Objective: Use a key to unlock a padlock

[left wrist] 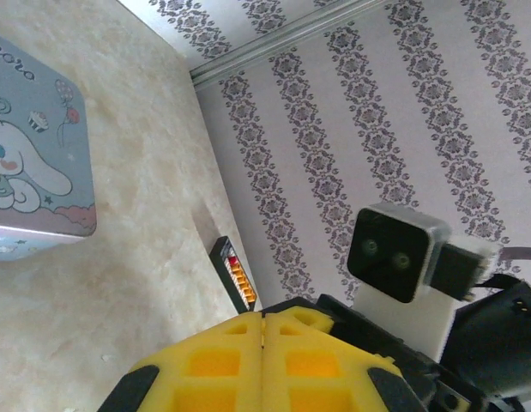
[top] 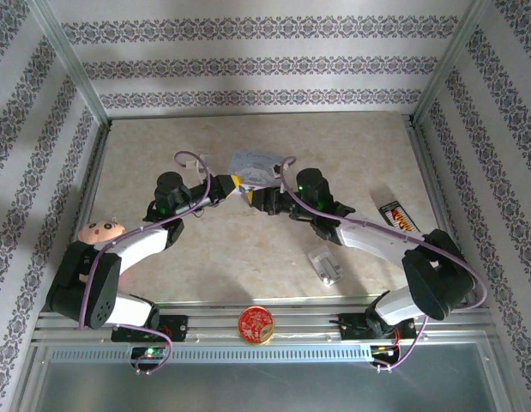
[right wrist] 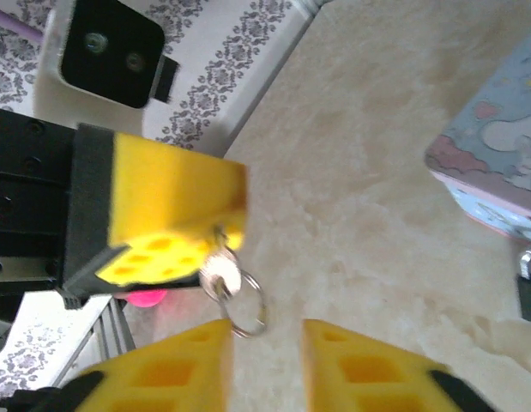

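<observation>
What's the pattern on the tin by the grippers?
The tin has a white cartoon bunny on pale blue, pink clouds along one edge; best in left wrist view.

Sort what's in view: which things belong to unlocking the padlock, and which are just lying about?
For the job:
- key, pinched in the left hand
- padlock
- right hand, open near the key

Lying about:
- blue tin
- ridged block
- round red tin
- striped card
- toy face
</observation>
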`<state>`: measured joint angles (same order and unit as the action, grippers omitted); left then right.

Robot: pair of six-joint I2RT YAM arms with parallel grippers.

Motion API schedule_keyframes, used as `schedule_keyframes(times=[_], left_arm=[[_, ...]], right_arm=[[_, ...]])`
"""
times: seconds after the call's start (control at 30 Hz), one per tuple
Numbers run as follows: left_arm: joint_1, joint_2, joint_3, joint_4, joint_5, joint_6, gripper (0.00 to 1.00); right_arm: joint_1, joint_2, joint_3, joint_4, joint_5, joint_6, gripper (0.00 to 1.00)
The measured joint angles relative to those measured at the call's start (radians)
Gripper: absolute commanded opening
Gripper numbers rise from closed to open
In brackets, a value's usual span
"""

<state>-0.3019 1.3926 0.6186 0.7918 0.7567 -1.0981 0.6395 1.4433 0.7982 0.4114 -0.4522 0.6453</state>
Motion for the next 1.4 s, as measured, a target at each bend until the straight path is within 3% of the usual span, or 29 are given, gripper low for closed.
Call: schedule_keyframes(times=[0.4, 0.57, 0.83, 1.4], left_arm=[[-0.056, -0.016, 0.084, -0.02, 0.036, 0.105, 0.0], [-0.08, -0.018, 0.097, -0.02, 0.067, 0.127, 0.0], [-0.097, -0.018, 0.098, -0.02, 0.085, 0.13, 0.0], [-0.098, -0.017, 0.098, 0.01, 0.105, 0.125, 0.0]], right_arm=[[-0.045, -0.191, -0.147, 0.073, -0.053, 0.031, 0.52], [-0.048, -0.174, -0.162, 0.187, -0.122, 0.075, 0.46], [-0.048, -0.097, -0.162, 0.352, -0.186, 0.141, 0.46], [-0.048, -0.073, -0.162, 0.439, -0.178, 0.169, 0.29]])
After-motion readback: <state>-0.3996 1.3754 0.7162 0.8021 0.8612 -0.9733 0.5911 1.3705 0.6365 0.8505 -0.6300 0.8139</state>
